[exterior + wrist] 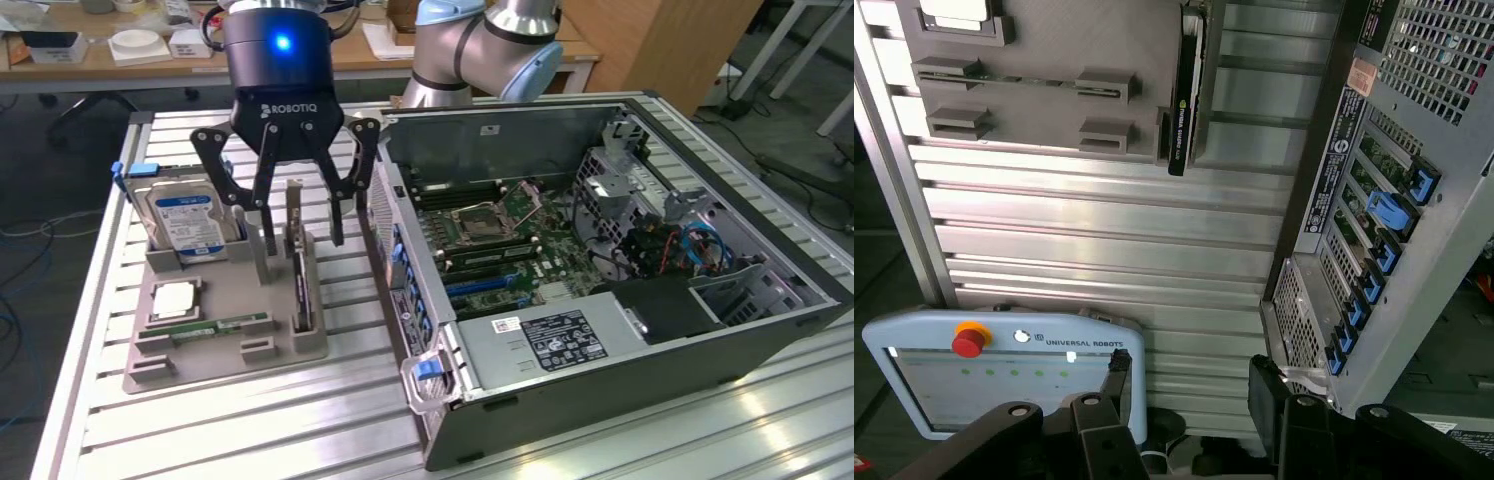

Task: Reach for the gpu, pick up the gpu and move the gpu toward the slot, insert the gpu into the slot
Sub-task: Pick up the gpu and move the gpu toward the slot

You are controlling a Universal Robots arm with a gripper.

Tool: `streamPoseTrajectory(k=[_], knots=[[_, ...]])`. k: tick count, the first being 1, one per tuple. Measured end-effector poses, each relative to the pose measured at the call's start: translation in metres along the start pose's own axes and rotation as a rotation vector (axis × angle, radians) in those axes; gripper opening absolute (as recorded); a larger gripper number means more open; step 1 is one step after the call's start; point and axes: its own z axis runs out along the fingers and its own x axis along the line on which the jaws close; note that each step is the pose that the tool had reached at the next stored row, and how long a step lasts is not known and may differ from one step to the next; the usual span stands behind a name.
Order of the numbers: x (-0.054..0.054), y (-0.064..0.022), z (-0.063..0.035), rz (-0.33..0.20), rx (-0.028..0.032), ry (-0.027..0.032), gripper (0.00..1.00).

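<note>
Claw (296, 238) hangs over the grey tray (254, 350) on the slatted surface (240, 430). Its fingers are spread wide with nothing gripped.

Graphics card (302, 290) stands on its long edge in a groove of the tray, at the claw's 6 o'clock in the exterior view. Standing on edge makes sense: the top rim is offered up for a pinch from above. The card is also turned the way it would go down into a connector. The claw looks lined up across the card's thickness. I cannot tell whether the fingertips are level with the rim.

Slot (478, 288) is a long blue connector on the green board (534, 250) inside the open computer case (694, 330), roughly 3 o'clock from the tray. The case lies on its side, so the board faces up and the slot is reachable from above. I read this as the reach step, with the card untouched.

The exterior view gives the claw's height, the case interior and the hard drive (187, 222) at 9 o'clock of the card. The wrist view gives:
- the card edge-on from above, clear of the fingers (1089, 440);
- the case's rear panel with blue clips (1384, 210);
- a control tablet (1004, 370) with a red button, past the surface's edge.
</note>
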Motion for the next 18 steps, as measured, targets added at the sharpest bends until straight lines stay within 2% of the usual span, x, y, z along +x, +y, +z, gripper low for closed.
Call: streamPoseTrajectory(k=[10, 11, 12, 18], knots=[[0.0000, 0.0000, 0.0000, 0.000, 0.0002, 0.0001, 0.59], [0.0000, 0.0000, 0.0000, 0.000, -0.0014, -0.0001, 0.59], [0.0000, 0.0000, 0.0001, 0.000, -0.0139, -0.0009, 0.59], [0.0000, 0.0000, 0.0000, -0.002, -0.1225, -0.0082, 0.59]])
